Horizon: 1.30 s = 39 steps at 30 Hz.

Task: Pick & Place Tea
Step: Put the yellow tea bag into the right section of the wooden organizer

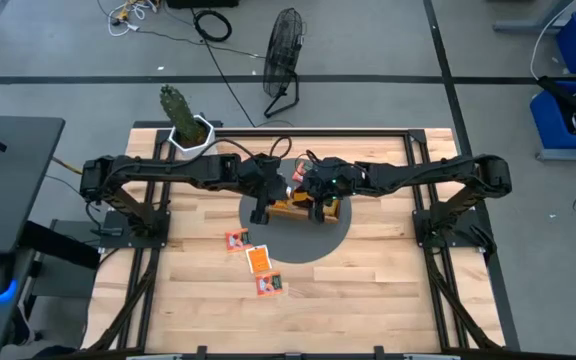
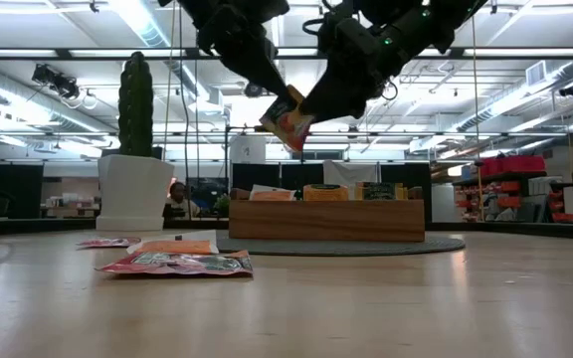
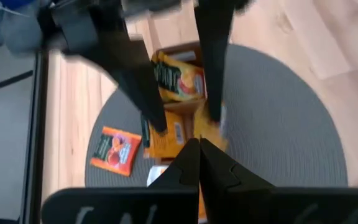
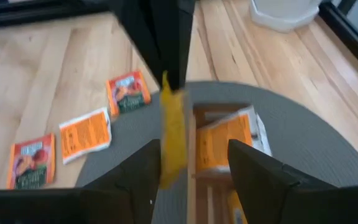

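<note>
One orange tea sachet (image 2: 286, 121) hangs tilted above the wooden tray (image 2: 326, 220); three sachets (image 1: 256, 259) lie flat just beside the tray.

Overhead, table-level, two wrist views; tray (image 1: 303, 208) shared.

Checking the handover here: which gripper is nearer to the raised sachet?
Left. The left gripper is shut on the sachet, holding it above the tray. The right gripper is open with the sachet between its fingers.

tray (image 1: 308, 209) on mat (image 1: 340, 234) mid-table; 3 sachets (image 1: 258, 260) front-left; plant (image 1: 186, 128) behind.
</note>
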{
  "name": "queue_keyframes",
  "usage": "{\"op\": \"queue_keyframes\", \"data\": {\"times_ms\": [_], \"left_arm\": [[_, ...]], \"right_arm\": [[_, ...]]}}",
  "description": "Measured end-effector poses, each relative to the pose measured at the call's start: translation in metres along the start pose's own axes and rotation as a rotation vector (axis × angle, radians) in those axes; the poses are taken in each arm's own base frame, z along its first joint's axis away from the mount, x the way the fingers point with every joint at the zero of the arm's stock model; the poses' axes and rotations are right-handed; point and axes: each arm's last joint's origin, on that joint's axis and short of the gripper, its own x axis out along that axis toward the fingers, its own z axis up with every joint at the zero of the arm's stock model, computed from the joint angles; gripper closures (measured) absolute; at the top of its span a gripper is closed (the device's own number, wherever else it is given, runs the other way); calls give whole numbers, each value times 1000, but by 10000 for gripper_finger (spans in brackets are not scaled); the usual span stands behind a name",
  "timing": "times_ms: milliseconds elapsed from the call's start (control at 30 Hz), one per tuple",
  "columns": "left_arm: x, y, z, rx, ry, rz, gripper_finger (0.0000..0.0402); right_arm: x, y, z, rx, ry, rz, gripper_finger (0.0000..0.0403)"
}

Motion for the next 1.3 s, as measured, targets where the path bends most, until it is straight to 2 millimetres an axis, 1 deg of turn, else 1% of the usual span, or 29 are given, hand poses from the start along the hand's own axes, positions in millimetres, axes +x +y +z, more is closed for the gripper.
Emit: {"op": "queue_keyframes", "data": {"times_ms": [133, 233, 333, 433, 467, 600, 733, 867, 1000, 1067, 1133, 1300], "left_arm": [[-3, 1, 4, 2, -13, 5, 401], [-3, 1, 5, 2, -21, 6, 401], [-3, 2, 6, -2, -24, 7, 401], [-3, 3, 6, -12, -32, 11, 401], [-3, 3, 6, -13, -36, 13, 401], [-3, 8, 7, -44, -61, 24, 393], [-9, 19, 5, -103, -109, -8, 363], [-18, 32, -4, -176, -148, -21, 331], [-26, 38, -15, -232, -191, 11, 317], [-28, 36, -25, -239, -207, 20, 316], [-32, 33, -30, -229, -284, 46, 315], [-44, 17, -53, -215, -429, 96, 314]], "right_arm": [[2, 0, 0, 7, -2, 1, 215], [2, 0, -1, 8, 7, 1, 239], [2, 1, -2, -1, 16, 15, 294], [2, 2, -2, -13, 16, 20, 373], [2, 2, -2, -21, 16, 19, 385], [2, 1, -2, -34, 15, -4, 388], [1, 1, -3, -51, 28, -5, 395], [-3, 1, -2, -54, 31, -33, 397], [-9, 1, -2, -62, 35, -79, 398], [-12, 2, 2, -78, 7, -93, 398], [-15, 3, 4, -94, -11, -101, 398], [-21, 6, 11, -114, -68, -120, 398]]}}
